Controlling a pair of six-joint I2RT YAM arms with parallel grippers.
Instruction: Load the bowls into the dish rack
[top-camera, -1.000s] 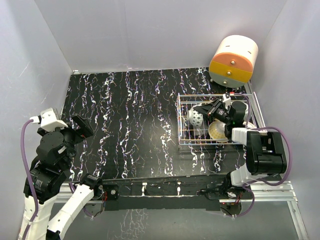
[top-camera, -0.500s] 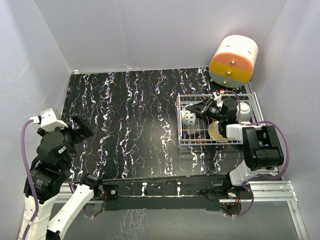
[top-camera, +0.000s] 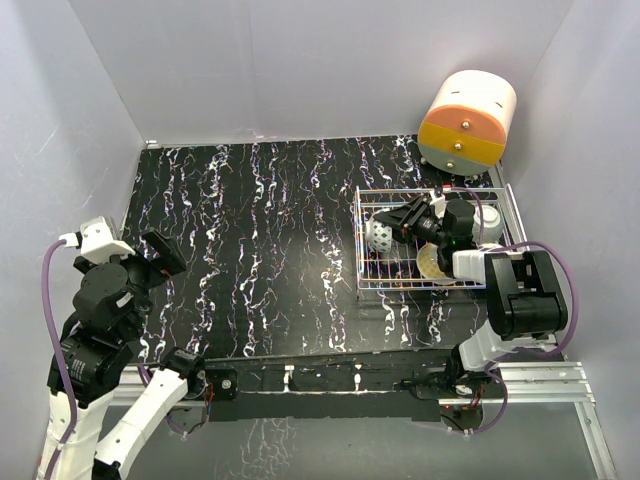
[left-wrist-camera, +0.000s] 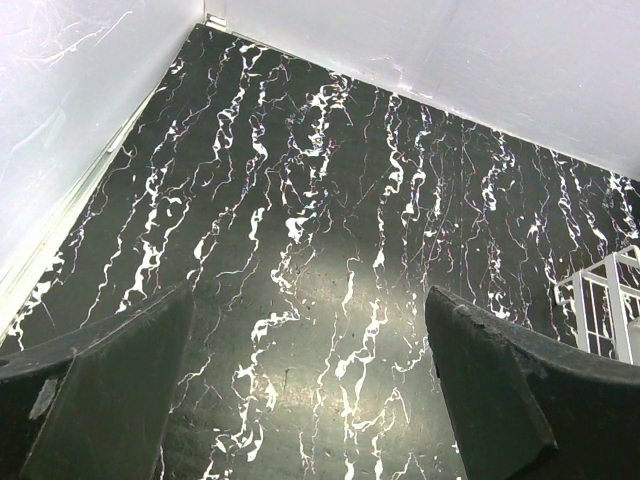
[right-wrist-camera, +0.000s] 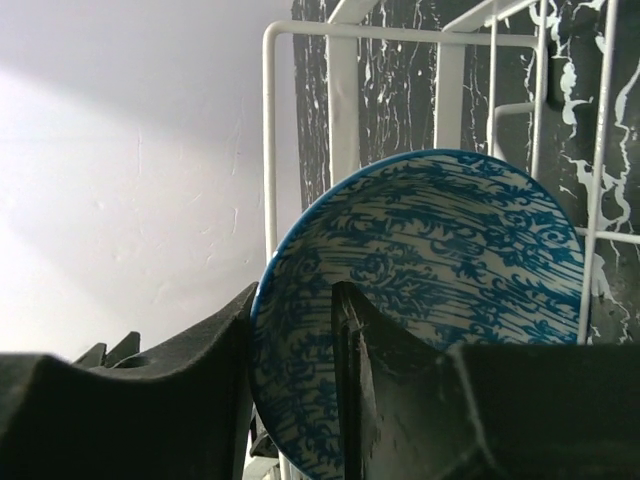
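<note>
Four bowls on the sheet. Where do they stand? [operator]

Three entered. Item 1, blue-patterned bowl (right-wrist-camera: 450, 250): on edge at the 9 o'clock end of the dish rack (top-camera: 400, 284). Your right gripper (right-wrist-camera: 292, 297) is opening around its rim, one finger on each side. Item 2, yellow-lined bowl (top-camera: 435, 262): in the rack, at about 5 o'clock from that gripper. Item 3, pale bowl (top-camera: 487, 225): at the rack's 3 o'clock end. Item 4: not made out.

And the way off item 1? [operator]

From above, the bowl lies at 9 o'clock of your claw, and the arm reaches in from 3 o'clock. The patterned inside faces the wrist camera, with rack wires close on both sides of the bowl. By my judgement you should keep parting the fingers, then draw back along the line of entry toward 3 o'clock. A sideways exit risks catching a wire or tipping the bowl.

Left gripper (left-wrist-camera: 310, 295): fingers wide apart with nothing between them. It hangs over the marbled tabletop (left-wrist-camera: 330, 150) at the 9 o'clock side, well apart from the rack. The right arm is the nearer one.
</note>
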